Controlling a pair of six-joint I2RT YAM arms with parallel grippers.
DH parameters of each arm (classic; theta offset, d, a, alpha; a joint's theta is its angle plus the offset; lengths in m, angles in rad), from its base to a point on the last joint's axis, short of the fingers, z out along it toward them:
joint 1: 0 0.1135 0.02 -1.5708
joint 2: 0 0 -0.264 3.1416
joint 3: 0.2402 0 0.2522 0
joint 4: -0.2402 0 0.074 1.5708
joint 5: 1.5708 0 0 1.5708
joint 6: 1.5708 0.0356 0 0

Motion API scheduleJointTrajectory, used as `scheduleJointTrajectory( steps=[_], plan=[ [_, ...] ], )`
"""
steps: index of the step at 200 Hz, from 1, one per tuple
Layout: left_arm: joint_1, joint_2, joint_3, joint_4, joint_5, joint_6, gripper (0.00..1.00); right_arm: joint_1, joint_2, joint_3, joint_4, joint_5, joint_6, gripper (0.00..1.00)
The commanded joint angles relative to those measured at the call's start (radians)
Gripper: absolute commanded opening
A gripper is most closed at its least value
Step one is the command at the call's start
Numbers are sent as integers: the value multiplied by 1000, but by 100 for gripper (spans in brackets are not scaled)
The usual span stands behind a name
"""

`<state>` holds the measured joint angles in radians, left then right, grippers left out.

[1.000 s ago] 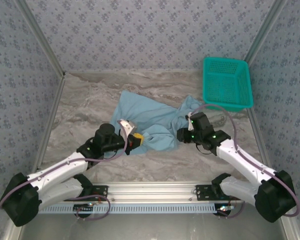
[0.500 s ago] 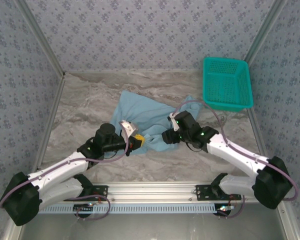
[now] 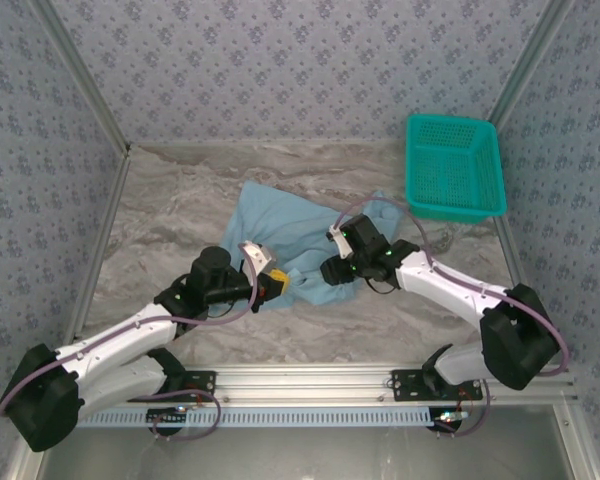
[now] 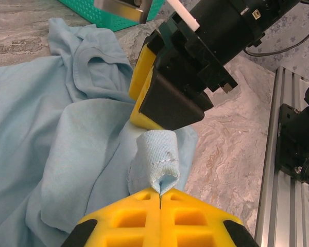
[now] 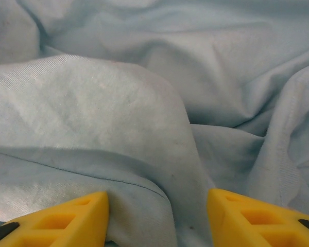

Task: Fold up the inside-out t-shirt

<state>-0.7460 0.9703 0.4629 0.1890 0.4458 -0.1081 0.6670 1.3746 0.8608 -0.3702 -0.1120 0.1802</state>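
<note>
On the table (image 3: 170,210) the t-shirt (image 3: 290,225) is lying crumpled near the middle with no fold made, so I'd judge nearly all the work is waiting. From above, both arms are meeting at its near edge. The left wrist view is showing the left end effector (image 4: 159,193) pinching a hemmed tip, and the right wrist view is showing the right end effector (image 5: 155,203) spread over bulging cloth.

Light-blue t-shirt (image 3: 290,225), teal basket (image 3: 452,119), grey marbled table (image 3: 180,200).
</note>
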Motion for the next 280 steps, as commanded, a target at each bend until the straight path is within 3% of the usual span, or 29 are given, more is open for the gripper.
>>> scheduleJointTrajectory(
  steps=[1,44,131,145,162,180,233,280],
  plan=[
    [8,-7,39,-5,16,24,0,0,-1,11,12,-61,-61,58],
    [7,-4,42,-11,13,26,0,-1,-32,-32,79,-183,-67,63],
    [7,-16,38,-15,5,27,0,14,67,-6,61,-111,-82,55],
    [7,-20,33,-17,-4,27,0,14,67,-6,60,-135,-82,40],
    [8,-19,22,-22,-29,28,0,2,47,-3,62,-222,-54,17],
    [7,-12,6,-29,-73,26,0,-29,-10,-7,77,-330,-3,0],
    [8,0,-52,-12,-251,-19,2,-192,-233,-164,398,-643,312,0],
    [8,14,27,-115,-235,-76,28,-199,-237,-235,627,-657,470,0]
  ],
)
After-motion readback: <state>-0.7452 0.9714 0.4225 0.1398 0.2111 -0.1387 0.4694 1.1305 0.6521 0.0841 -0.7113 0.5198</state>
